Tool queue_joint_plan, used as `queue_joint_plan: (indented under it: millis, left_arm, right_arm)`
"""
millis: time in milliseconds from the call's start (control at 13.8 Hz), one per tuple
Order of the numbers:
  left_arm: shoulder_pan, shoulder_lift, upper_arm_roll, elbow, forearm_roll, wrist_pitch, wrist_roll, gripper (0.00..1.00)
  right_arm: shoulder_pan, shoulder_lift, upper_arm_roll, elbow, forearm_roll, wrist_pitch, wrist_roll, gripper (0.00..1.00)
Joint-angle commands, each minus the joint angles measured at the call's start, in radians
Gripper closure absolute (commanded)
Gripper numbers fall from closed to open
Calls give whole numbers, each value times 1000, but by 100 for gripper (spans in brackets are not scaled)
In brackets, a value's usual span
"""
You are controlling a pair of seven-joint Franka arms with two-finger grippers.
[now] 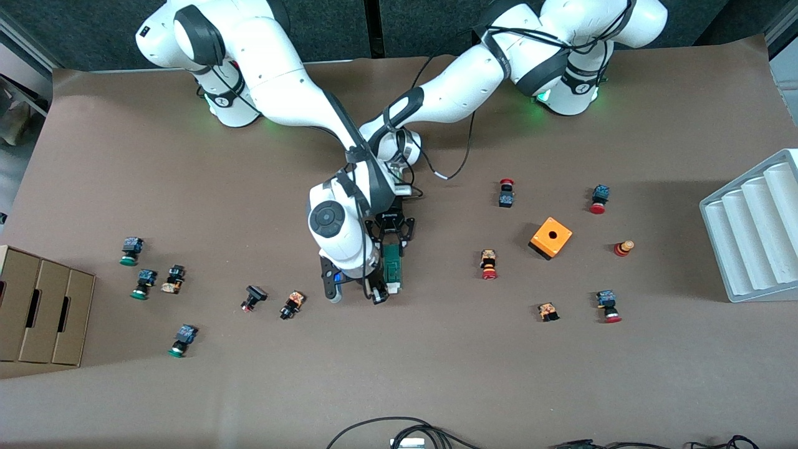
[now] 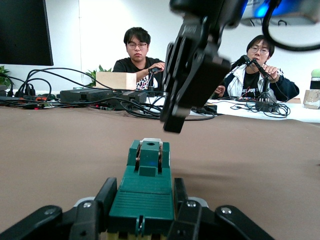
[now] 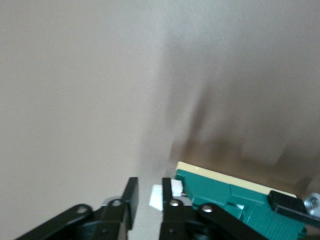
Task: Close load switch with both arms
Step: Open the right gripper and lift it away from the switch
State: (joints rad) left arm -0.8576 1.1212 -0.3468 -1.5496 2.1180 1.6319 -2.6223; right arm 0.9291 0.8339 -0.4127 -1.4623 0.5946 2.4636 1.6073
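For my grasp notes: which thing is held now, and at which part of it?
The left end effector is shut on the green load switch, gripping the sides of its body at one end. The right end effector is at the white-tab end, holding nothing.

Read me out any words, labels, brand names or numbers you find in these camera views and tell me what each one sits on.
Nothing can be read with confidence.
Small white lettering on the left hand body, over the load switch: too small to read.
Round emblems on the two arm bases: symbols only, no legible words.
Push buttons and orange cube: no readable text.
Left wrist view: lettering on a seated person's T-shirt, not clear enough to read. Right wrist view: no text.
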Motion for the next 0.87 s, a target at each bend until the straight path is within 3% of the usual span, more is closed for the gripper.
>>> queue_joint_plan:
  millis: [0, 145, 436, 582, 655, 800]
  left_arm:
    - [-1, 80, -12, 39, 33, 2, -41, 47]
    - [-1, 80, -12, 40, 33, 2, -41, 47]
    - [-1, 78, -12, 40, 33, 2, -42, 47]
    - [-1, 75, -11, 39, 33, 2, -41, 33]
    - [0, 74, -11, 39, 34, 2, -41, 3]
    - [0, 71, -11, 37, 34, 2, -39, 0]
  right_arm:
    - [-52, -99, 2, 5, 18, -106, -73, 5]
    - [-99, -182, 6, -15, -5, -173, -214, 1]
    - [-248, -382, 18, -58, -139, -466, -539, 1]
    - [-329, -481, 40, -82, -206, -587, -715, 1]
    - [-393, -533, 82, -99, -261, -635, -781, 1]
    - [-581, -652, 234, -159, -379, -693, -948, 1]
